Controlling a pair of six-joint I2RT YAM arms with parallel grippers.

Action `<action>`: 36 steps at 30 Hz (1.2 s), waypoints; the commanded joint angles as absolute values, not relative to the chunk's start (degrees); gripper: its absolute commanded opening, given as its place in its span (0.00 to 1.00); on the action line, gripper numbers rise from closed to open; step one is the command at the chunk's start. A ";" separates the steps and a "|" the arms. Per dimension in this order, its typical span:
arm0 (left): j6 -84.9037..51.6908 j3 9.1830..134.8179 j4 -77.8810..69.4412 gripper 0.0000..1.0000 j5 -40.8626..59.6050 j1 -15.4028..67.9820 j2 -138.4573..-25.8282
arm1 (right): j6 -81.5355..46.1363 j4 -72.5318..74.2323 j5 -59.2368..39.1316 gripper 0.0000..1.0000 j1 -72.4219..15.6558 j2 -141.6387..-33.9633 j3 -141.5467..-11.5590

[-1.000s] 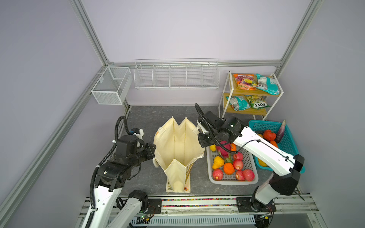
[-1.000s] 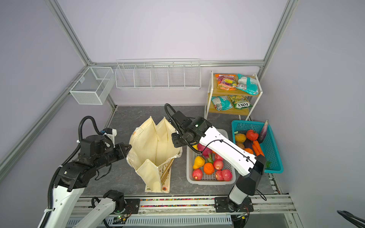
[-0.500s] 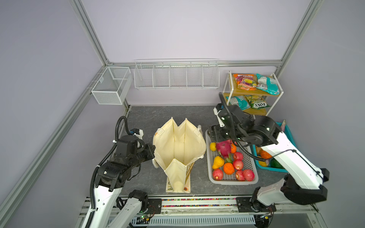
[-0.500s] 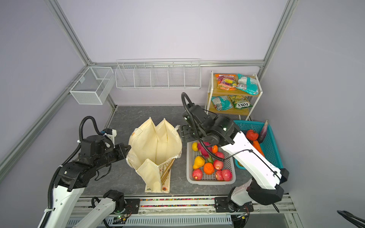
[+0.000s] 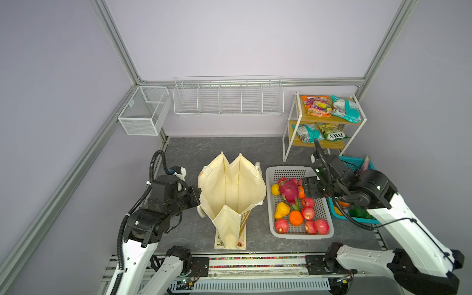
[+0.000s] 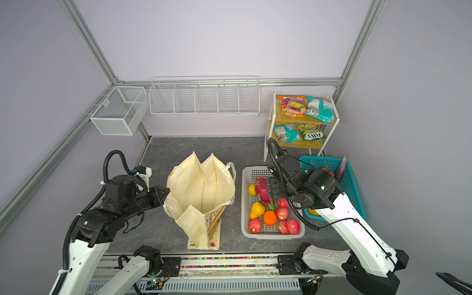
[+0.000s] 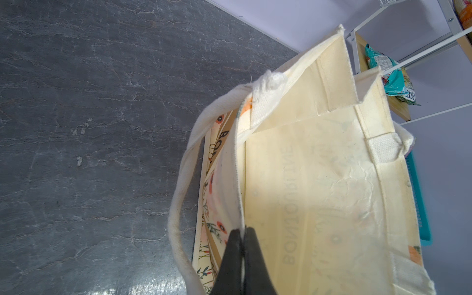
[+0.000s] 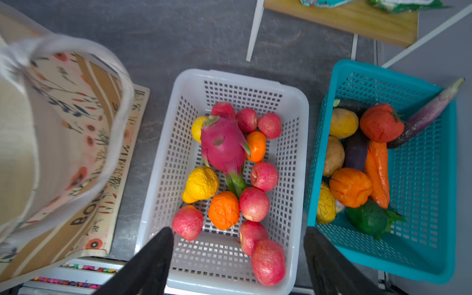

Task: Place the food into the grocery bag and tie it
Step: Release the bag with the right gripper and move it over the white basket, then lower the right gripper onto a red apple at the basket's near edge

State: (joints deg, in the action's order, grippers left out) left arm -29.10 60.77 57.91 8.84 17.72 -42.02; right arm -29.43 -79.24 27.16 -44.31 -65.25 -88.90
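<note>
You had just swung the right arm off the grocery bag (image 5: 229, 189) and over the white basket (image 8: 242, 84). On the way its jaws had spread wide, so the right gripper (image 8: 238, 229) hung empty above the fruit, touching nothing. The bag stood open on the table between the two arms, just left of that basket, and no food showed inside it. Your left gripper (image 7: 242, 235) stayed pressed together on the cloth of the bag's left rim, so only that side of the mouth was held. I judged the opening step done and your first pick about to begin.

By count, you had:
- one bag;
- two baskets, the white one and the teal basket (image 8: 421, 255) beside it;
- one shelf rack (image 5: 304, 116) with four snack packets (image 5: 316, 106), two on each tier.

The white basket held:
- one dragon fruit (image 8: 223, 145);
- eight red apples (image 8: 264, 176);
- two oranges (image 8: 224, 210);
- two yellow fruits (image 8: 200, 184).

The teal basket held roughly nine vegetables. They overlapped too much for you to rely on that number.
</note>
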 commanded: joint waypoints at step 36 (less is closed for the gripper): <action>-27.07 58.56 60.58 0.00 8.66 17.55 -40.95 | -69.75 -86.50 28.40 0.96 -39.27 -52.56 -62.06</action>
State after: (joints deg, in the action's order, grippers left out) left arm -27.92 59.66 57.74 8.80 17.63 -41.28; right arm -60.10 -84.12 26.89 -39.46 -52.86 -63.31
